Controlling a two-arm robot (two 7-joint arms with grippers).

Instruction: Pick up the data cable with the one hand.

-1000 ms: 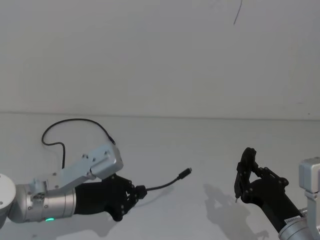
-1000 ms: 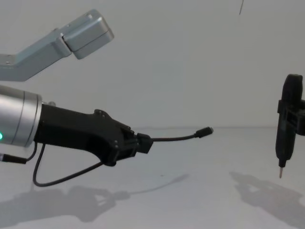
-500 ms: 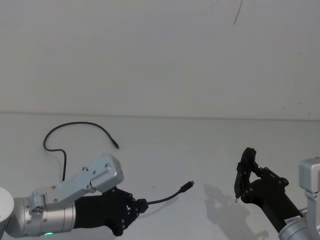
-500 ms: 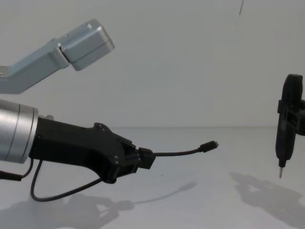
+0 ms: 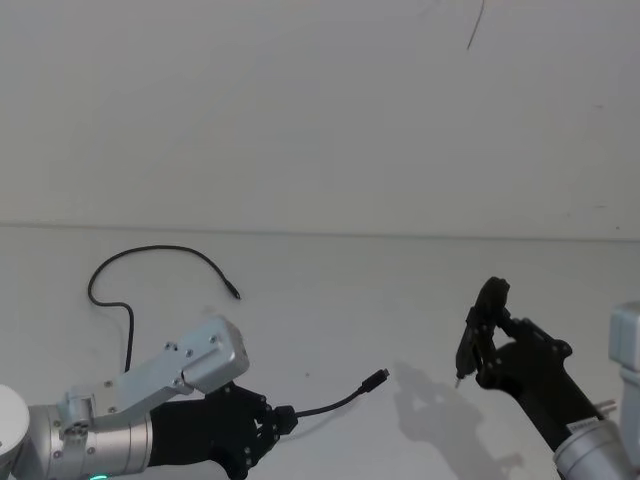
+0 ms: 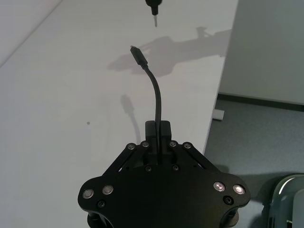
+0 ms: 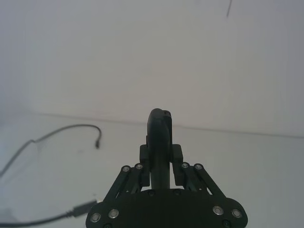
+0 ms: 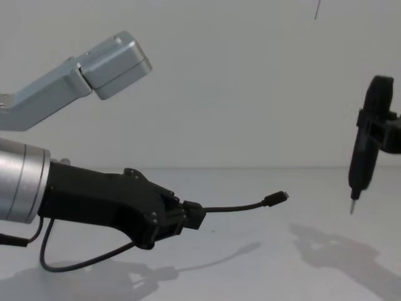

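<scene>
In the head view, the left gripper is low at the near left of the worktop. Its fingers are closed tight on the data cable, a little behind the plug, which points to the right. The far part of the cable lies in a loop on the worktop, behind the arm. The right gripper is at the right, with its fingers closed around a pen-shaped tool whose tip points down.

In the left wrist view, the cable comes out between the closed fingers and bends forward. The plug is free in the air, with its shadow on the worktop below.

In the right wrist view, the fingers clamp the pen-shaped tool from both sides. The cable loop lies well apart on the worktop.

In the chest view, the held end stands clearly above the worktop, while the rest hangs down behind the left gripper.

As I judge it, the grasp is made and the plug end is lifted, so the picking is mostly done. What is left is to raise the trailing part from the worktop.
</scene>
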